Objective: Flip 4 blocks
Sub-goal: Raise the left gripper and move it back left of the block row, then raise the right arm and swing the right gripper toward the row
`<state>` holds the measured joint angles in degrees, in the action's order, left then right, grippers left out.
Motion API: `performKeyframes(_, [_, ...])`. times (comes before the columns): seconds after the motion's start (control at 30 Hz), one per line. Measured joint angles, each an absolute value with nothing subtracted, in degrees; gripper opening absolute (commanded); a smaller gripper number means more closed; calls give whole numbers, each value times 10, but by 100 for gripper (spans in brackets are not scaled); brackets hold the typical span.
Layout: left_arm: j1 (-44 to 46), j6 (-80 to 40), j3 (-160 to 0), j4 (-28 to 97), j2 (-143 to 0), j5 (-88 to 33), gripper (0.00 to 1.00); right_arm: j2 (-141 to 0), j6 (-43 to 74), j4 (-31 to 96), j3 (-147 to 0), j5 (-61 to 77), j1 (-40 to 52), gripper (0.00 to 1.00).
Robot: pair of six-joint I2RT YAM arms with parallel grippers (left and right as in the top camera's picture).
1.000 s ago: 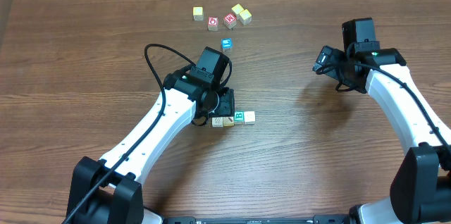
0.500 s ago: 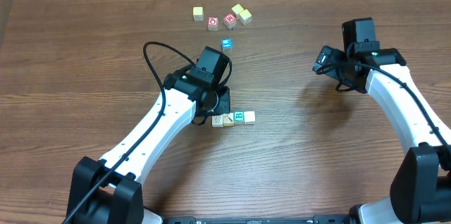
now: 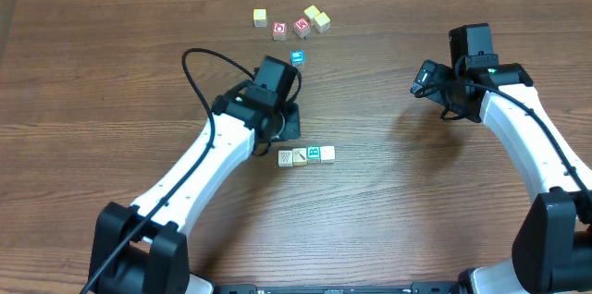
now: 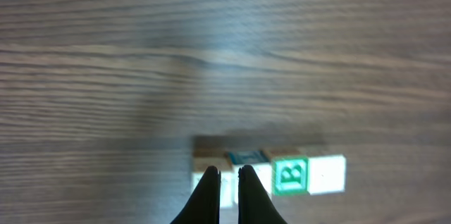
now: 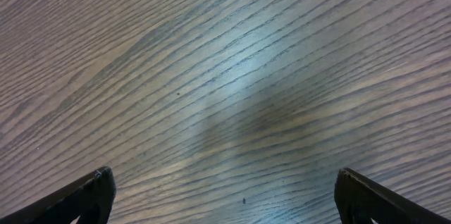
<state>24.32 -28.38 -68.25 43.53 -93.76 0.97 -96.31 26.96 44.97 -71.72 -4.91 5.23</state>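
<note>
We see the left arm (image 3: 203, 160) stretched across the table (image 3: 111, 100). Its left gripper (image 4: 227, 182) is pinched together on nothing, just behind the row of four blocks (image 3: 306, 155) near the centre. The right gripper (image 5: 224, 182) hangs spread wide, well apart to the right. In the wrist view the fingers (image 4: 210, 190) cover part of the leftmost block (image 4: 199, 180); only the green B (image 4: 289, 175) reads clearly.
</note>
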Motion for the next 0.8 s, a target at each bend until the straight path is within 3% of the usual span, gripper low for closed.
performKeyframes(0.3, [149, -284, -682, 413, -966, 2, 4, -963, 269, 449, -717, -49, 52, 100])
performKeyframes(0.8, [154, -284, -683, 476, -966, -14, 4, -963, 270, 450, -717, -49, 52, 100])
